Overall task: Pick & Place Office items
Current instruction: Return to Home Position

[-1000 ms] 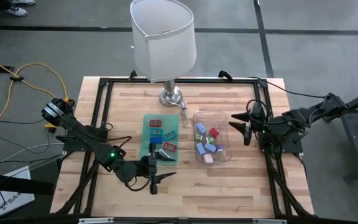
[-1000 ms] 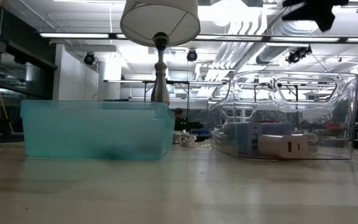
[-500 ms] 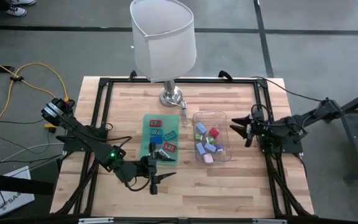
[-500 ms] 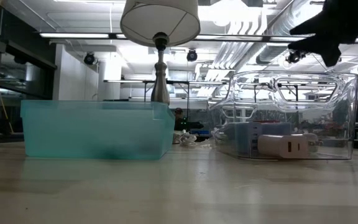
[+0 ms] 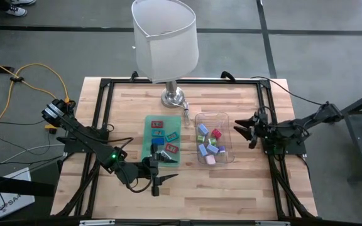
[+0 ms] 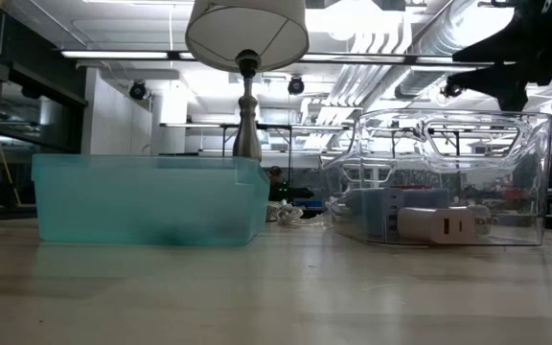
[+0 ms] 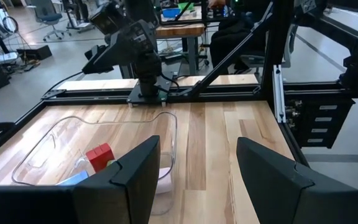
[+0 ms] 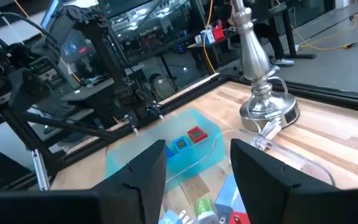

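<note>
The left gripper [image 5: 166,168] hovers over the planked wooden table [image 5: 121,110], just beside the edge of the teal tray [image 5: 147,135] farthest from the lamp [image 5: 165,41]. Its dark, angular fingers [image 7: 135,180] are spread wide with nothing between them. The right gripper [image 5: 241,127] hangs just beside the clear bin [image 5: 213,115], on the side away from the tray, fingers [image 8: 145,177] likewise parted and empty. The office items [image 5: 210,144] lie in two lots: chunky blue, red, green and pink blocks heaped in the glossy, round-cornered transparent bin, and flat red, blue and teal rectangles [image 5: 168,136] in the frosted translucent tray. The lamp has a smooth white drum shade and a polished metal foot.
</note>
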You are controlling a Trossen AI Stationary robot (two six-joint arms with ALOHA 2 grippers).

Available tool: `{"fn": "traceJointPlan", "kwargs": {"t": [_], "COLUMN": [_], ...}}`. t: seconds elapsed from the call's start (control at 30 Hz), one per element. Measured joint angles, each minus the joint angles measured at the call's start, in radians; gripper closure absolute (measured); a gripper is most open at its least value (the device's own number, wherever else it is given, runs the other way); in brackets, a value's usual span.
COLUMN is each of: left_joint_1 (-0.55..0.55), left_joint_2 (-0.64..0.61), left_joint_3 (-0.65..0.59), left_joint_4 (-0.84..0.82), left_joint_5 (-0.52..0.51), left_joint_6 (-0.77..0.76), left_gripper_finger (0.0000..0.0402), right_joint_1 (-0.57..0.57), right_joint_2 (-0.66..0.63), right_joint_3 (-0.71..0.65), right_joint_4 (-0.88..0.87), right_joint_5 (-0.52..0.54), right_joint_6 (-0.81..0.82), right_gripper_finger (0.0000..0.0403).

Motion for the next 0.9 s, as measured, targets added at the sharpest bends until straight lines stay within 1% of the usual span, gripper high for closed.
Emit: {"fn": "traceJointPlan", "kwargs": {"t": [0.1, 0.23, 0.37, 0.5, 0.7, 0.9], "left_joint_1": [0.0, 0.0, 0.0, 0.0, 0.0, 0.001], "left_joint_2": [0.0, 0.0, 0.0, 0.0, 0.0, 0.0], "left_joint_3": [0.0, 0.0, 0.0, 0.0, 0.0, 0.0], "left_joint_4": [0.0, 0.0, 0.0, 0.0, 0.0, 0.0], "left_joint_5": [0.0, 0.0, 0.0, 0.0, 0.0, 0.0], "left_joint_6": [0.0, 0.0, 0.0, 0.0, 0.0, 0.0], "left_gripper_finger": [0.0197, 0.0197, 0.0197, 0.0197, 0.0197, 0.0197], "right_joint_1": [0.0, 0.0, 0.0, 0.0, 0.0, 0.0], "right_joint_2": [-0.004, -0.004, -0.004, -0.004, -0.004, -0.004], "right_joint_3": [-0.033, -0.089, -0.125, -0.136, -0.137, -0.141], "right_joint_4": [0.033, 0.119, 0.174, 0.176, 0.171, 0.118], "right_joint_5": [-0.003, -0.007, -0.044, -0.059, -0.135, -0.137], "right_joint_6": [0.004, 0.004, 0.0, 0.003, 0.004, 0.037], "right_gripper_finger": [0.0237, 0.0237, 0.0237, 0.0237, 0.0237, 0.0237]}}
